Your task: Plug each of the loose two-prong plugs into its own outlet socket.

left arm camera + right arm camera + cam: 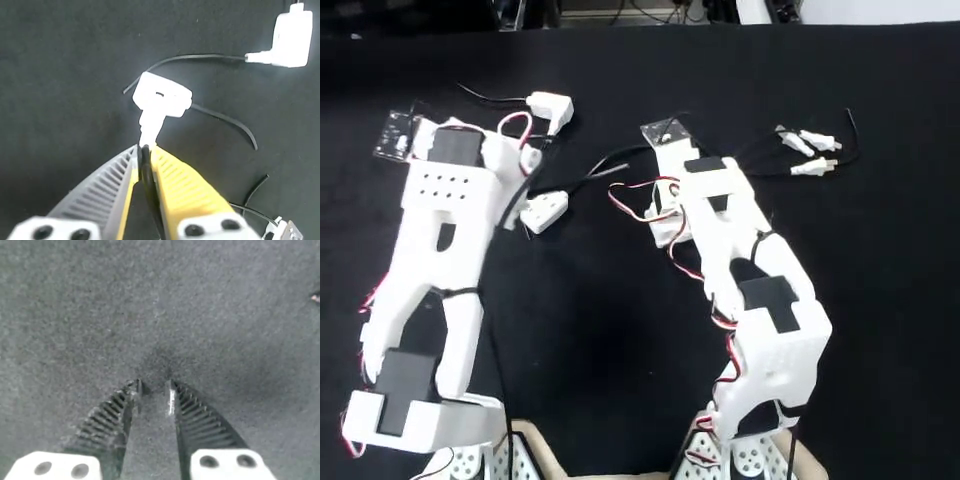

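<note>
Left gripper (pixel 144 149) pinches the black cord of a white plug (pixel 149 125) touching a white socket (pixel 162 95)
Right gripper (pixel 152 390) hangs slightly parted, holding nothing, just above the black table (pixel 160 300)

Matt, fuzzy black cloth covers the counter (pixel 160 300). Socket (pixel 162 95) and plug (pixel 150 122) are smooth white plastic. Left claw (pixel 144 150): ribbed yellow and grey plastic; right claw (pixel 152 387): ribbed black plastic.

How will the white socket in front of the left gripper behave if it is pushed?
The socket looks small and light, lying loose on the cloth, so it would probably slide. Its thin black cord curves limply and likely gives little anchoring.
</note>
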{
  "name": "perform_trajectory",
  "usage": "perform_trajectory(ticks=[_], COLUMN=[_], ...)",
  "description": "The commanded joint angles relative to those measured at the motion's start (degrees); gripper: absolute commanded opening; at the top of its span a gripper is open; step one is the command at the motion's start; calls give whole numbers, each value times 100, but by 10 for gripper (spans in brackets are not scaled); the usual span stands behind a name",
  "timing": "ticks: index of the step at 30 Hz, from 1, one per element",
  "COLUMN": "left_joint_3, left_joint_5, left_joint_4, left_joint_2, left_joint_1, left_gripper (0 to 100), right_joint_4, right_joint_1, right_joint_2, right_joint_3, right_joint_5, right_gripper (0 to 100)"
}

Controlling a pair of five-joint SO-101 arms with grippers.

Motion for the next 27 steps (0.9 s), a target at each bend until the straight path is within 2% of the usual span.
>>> perform_trajectory(ticks=[1,6,13,20,27], left_joint_3=[-48,-646,-2791,-4154,-4338], left_joint_5=[167,176,158,132,-158], left_joint_4=[-88,519,1916,1978,1978], left_joint_2=[-141,624,2330,3130,3358], left_joint_1=[92,92,119,119,92], left_gripper=[30,30,30,30,30], right_joint_4=[-123,-123,-123,-123,-132], right_joint_1=[202,158,158,158,158], right_joint_2=[-119,-119,-119,-119,-119], right_joint_3=[22,31,31,31,31], right_joint_5=[-18,-18,-18,-18,-18], right_gripper=[117,117,117,117,117])
